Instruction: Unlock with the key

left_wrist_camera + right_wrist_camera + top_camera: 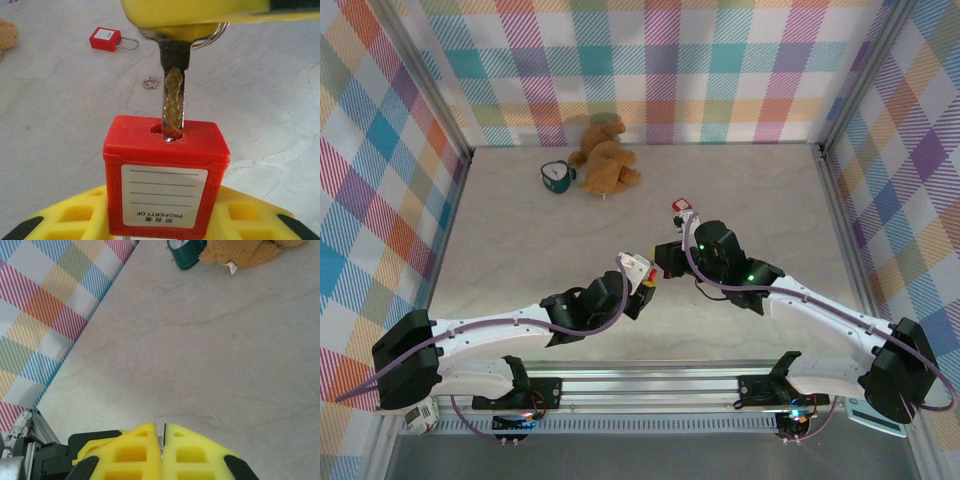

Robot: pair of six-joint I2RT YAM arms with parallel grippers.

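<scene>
R fingers (190, 10) closed on key (173, 100) head. Blade runs straight out from them, long axis in line w/ red padlock (165, 170) body, tip in its keyhole. Padlock clamped btw L fingers (75, 215). Further out on table (260, 100): loose ring (150, 82), 2nd red padlock (105, 39).

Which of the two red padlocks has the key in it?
The near upright padlock, key in its top slot. The far padlock lies on the table, keyless.
</scene>
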